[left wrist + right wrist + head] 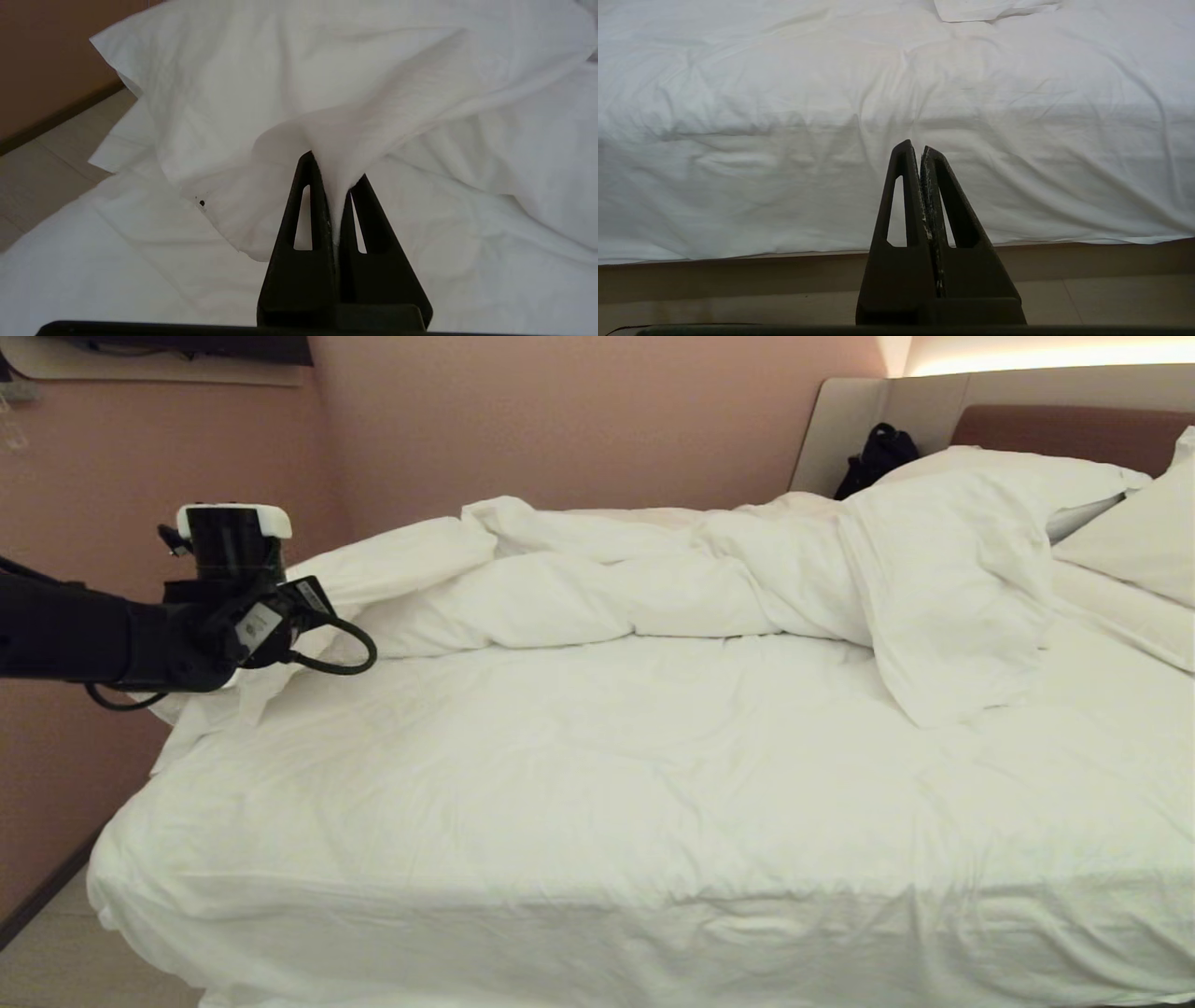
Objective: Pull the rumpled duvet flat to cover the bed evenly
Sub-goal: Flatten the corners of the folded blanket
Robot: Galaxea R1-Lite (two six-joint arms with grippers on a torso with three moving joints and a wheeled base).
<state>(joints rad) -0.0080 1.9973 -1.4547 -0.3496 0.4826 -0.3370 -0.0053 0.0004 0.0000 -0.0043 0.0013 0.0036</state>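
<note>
The white duvet (597,588) lies bunched in a long ridge across the far half of the bed (597,821), with one flap hanging down toward the headboard end. At the foot-end far corner my left arm (215,625) reaches in from the left. In the left wrist view my left gripper (335,172) is shut on a pinched fold of the duvet (373,84), which rises in a peak above the sheet. My right gripper (920,148) is shut and empty, held low beside the bed's near side (896,116); it is outside the head view.
White pillows (1134,537) lean at the brown headboard (1064,429) on the right. A black bag (878,453) sits at the far headboard corner. A pink wall (93,457) stands close behind my left arm. Tiled floor (1111,298) runs along the bed base (738,275).
</note>
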